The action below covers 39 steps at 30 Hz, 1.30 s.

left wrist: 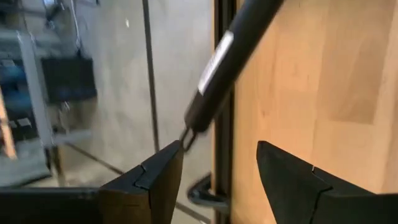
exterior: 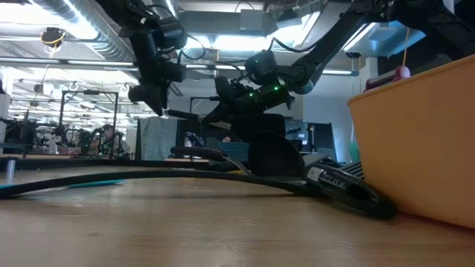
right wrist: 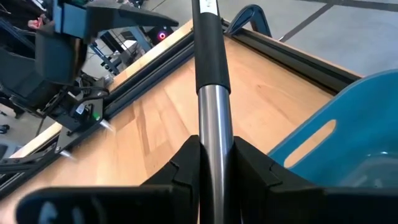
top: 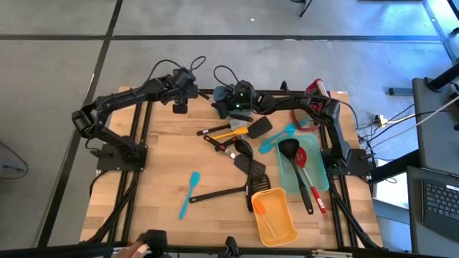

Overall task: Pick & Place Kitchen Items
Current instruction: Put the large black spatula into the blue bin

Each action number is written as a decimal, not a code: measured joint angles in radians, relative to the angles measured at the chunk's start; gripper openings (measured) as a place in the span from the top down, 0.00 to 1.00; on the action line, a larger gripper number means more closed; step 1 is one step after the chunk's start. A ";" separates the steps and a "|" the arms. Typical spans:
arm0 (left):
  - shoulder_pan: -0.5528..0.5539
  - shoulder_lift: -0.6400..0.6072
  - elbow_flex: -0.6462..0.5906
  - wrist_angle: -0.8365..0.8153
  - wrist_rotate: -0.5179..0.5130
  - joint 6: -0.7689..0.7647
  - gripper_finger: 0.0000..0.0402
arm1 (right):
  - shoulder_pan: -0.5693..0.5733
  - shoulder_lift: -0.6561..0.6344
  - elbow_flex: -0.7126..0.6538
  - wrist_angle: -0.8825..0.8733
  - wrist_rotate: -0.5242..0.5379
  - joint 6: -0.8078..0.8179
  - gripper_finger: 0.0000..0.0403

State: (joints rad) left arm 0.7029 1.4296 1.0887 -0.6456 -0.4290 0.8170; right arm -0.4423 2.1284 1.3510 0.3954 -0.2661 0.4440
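overhead, table-level (facing roomward), two wrist views

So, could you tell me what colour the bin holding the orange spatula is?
Orange bin, clearest in the high view.

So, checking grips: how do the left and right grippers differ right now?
Left gripper: jaws open, holding nothing; right gripper: jaws shut on the metal-and-black handle. The handle's end lies just ahead of the left gripper but runs through the right gripper. Both hang above the table's far edge.
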 joint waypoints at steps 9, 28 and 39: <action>0.033 -0.063 0.118 -0.105 0.070 -0.534 0.54 | 0.014 0.000 0.000 -0.014 0.050 -0.040 0.83; 0.324 -0.082 0.071 -0.154 0.869 -1.400 0.55 | 0.073 0.000 0.000 -0.022 0.154 -0.179 0.83; 0.489 -0.085 0.062 -0.158 0.947 -1.357 0.55 | 0.119 0.000 0.000 0.008 0.273 -0.289 0.83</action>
State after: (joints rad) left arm 1.1923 1.3441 1.1507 -0.8040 0.5185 -0.5403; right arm -0.3228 2.1284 1.3506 0.4032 0.0071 0.1554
